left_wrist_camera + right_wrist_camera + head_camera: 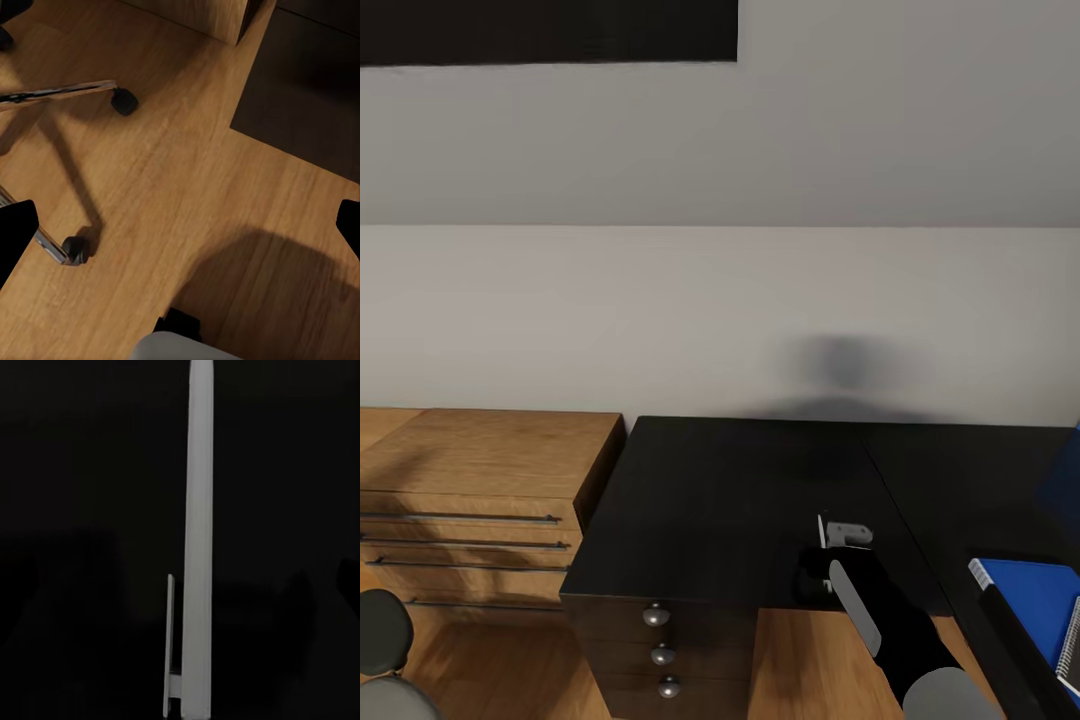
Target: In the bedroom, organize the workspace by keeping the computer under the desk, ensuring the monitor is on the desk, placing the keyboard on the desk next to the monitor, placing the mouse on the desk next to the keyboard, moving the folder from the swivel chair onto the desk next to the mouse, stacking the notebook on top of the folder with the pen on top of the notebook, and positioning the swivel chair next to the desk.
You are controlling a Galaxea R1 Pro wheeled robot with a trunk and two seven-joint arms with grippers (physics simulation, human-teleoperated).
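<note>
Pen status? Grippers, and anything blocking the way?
Right gripper low over desk, jaws open. Pen directly ahead of it, not grasped. Left gripper open, empty. Nothing between right gripper and folder.

Folder (1028,600) and notebook (1070,640) (edge-cropped) only partly visible.

Right arm reaches forward from lower right, black forearm angled up-left, right claw (828,548) low at its tip with fingers open on either side of the pen (199,540); left claw fingertips (15,232) spread wide.
</note>
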